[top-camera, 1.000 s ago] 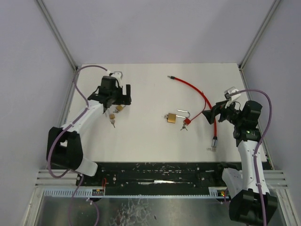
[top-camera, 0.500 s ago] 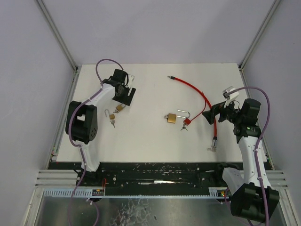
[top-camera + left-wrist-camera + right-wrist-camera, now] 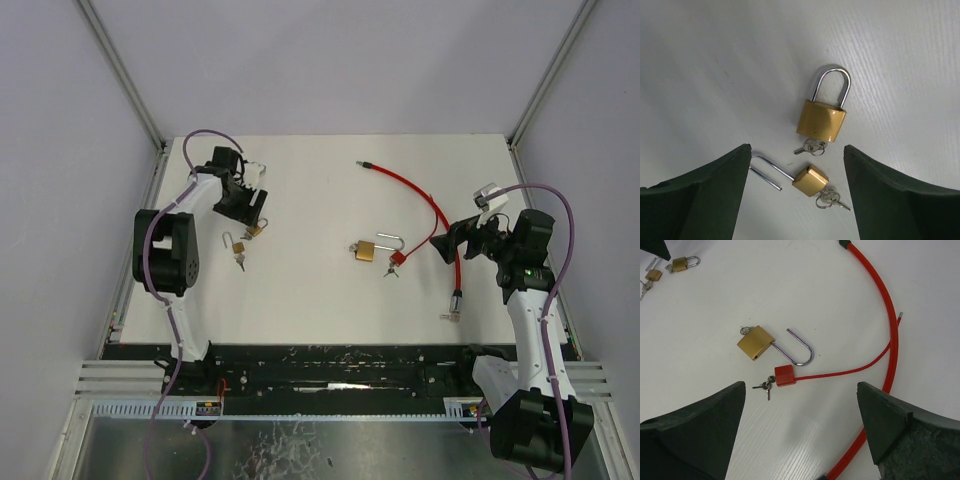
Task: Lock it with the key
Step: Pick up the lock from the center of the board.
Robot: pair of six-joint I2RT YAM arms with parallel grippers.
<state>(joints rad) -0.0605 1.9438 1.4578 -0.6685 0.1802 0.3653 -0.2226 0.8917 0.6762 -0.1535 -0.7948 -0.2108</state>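
Two small brass padlocks lie at the left of the table. One padlock (image 3: pixel 822 120) has its shackle closed and keys (image 3: pixel 811 146) in its base. The other, smaller padlock (image 3: pixel 810 180) has its shackle swung open and keys (image 3: pixel 830 200) hanging from it. My left gripper (image 3: pixel 796 148) hovers above them, open and holding nothing; in the top view it (image 3: pixel 247 208) sits just behind them. A larger brass padlock (image 3: pixel 756 342) with an open shackle lies mid-table. My right gripper (image 3: pixel 801 384) is open above the table near it, also holding nothing.
A red cube lock (image 3: pixel 785 375) with small keys (image 3: pixel 765 386) lies beside the larger padlock, on a thin red cord. A thick red cable (image 3: pixel 440 215) curves across the right side of the table. Grey walls enclose the table on three sides.
The left arm has lowered its gripper toward the table, carrying it slightly left. Its jaws have narrowed a little. The right arm and all locks are unmoved.
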